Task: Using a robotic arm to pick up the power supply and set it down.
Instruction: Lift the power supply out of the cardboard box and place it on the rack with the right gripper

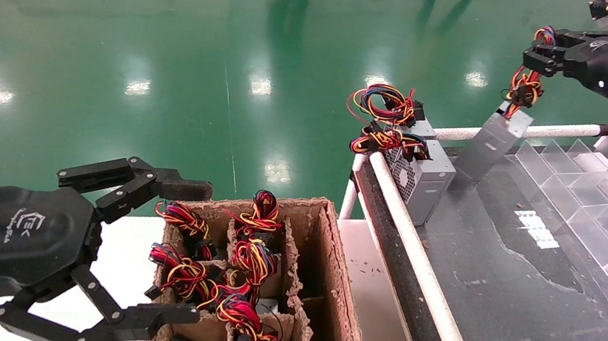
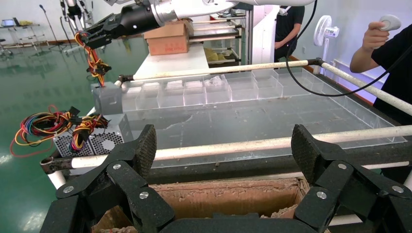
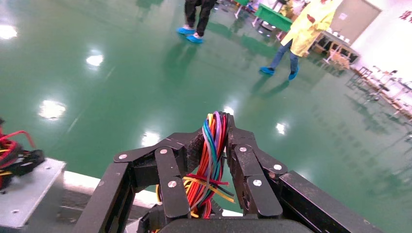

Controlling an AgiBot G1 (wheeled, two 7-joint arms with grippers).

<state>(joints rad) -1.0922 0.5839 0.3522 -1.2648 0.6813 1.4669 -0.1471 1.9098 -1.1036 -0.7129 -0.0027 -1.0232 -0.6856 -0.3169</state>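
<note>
My right gripper [image 1: 538,54] is raised at the far right and is shut on the looped coloured wires [image 1: 525,85] of a power supply [image 1: 491,141]. The grey box hangs tilted from those wires over the table's far corner, its lower end close to the dark surface; contact cannot be told. The right wrist view shows the wire bundle [image 3: 210,155] pinched between the right gripper's [image 3: 216,136] fingers. In the left wrist view the same hanging power supply [image 2: 108,98] shows under the right gripper [image 2: 92,38]. My left gripper [image 1: 203,251] [image 2: 224,145] stands open and empty beside the cardboard box.
A second power supply [image 1: 426,181] [image 2: 97,141] stands on the dark table by the white rail [image 1: 420,268]. The brown cardboard divider box [image 1: 338,269] holds several more wired units. Clear plastic trays [image 1: 600,198] fill the table's right side. A person [image 2: 388,63] stands beyond the table.
</note>
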